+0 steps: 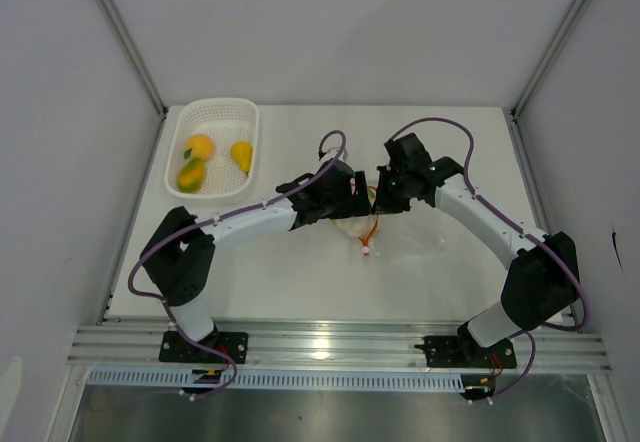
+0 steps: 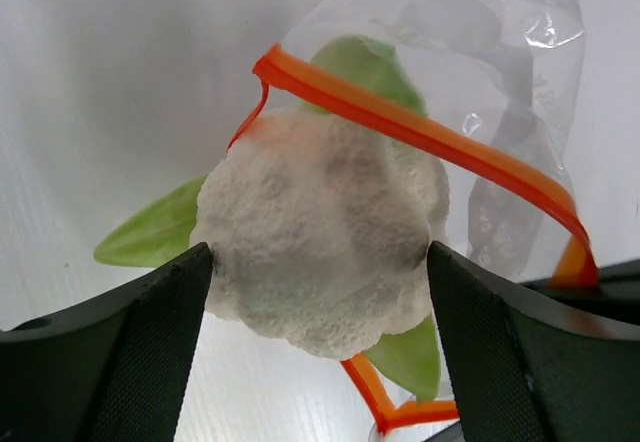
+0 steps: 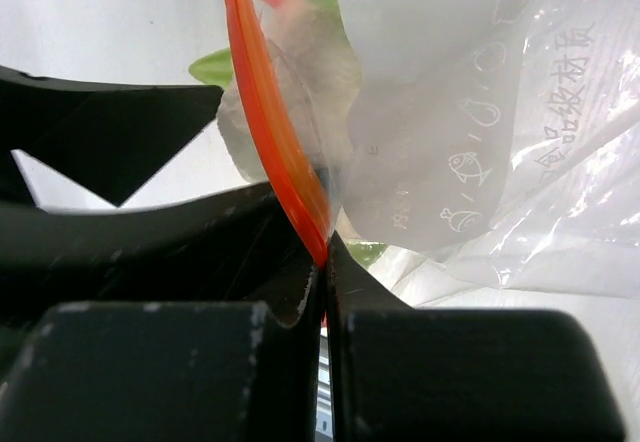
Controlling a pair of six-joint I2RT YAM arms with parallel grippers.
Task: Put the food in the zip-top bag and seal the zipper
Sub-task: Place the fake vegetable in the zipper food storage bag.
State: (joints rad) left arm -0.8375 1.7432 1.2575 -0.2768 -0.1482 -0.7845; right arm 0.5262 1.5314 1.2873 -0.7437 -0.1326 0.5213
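My left gripper (image 2: 320, 262) is wide open around the white cauliflower piece (image 2: 320, 232) with green leaves and holds it at the open mouth of the clear zip-top bag (image 2: 500, 82). The orange-red zipper (image 2: 420, 127) loops over and under the cauliflower. My right gripper (image 3: 325, 252) is shut on the zipper (image 3: 270, 112) and holds the bag's (image 3: 480, 122) mouth edge up. In the top view both grippers, left (image 1: 352, 205) and right (image 1: 380, 200), meet at mid-table over the bag (image 1: 410, 230). The orange fruit (image 1: 200, 146), yellow pear (image 1: 242, 154) and yellow-green fruit (image 1: 191, 173) lie in the basket.
The white mesh basket (image 1: 215, 112) stands at the table's back left. Grey walls close in the table on the left, right and back. An aluminium rail runs along the near edge at the arm bases.
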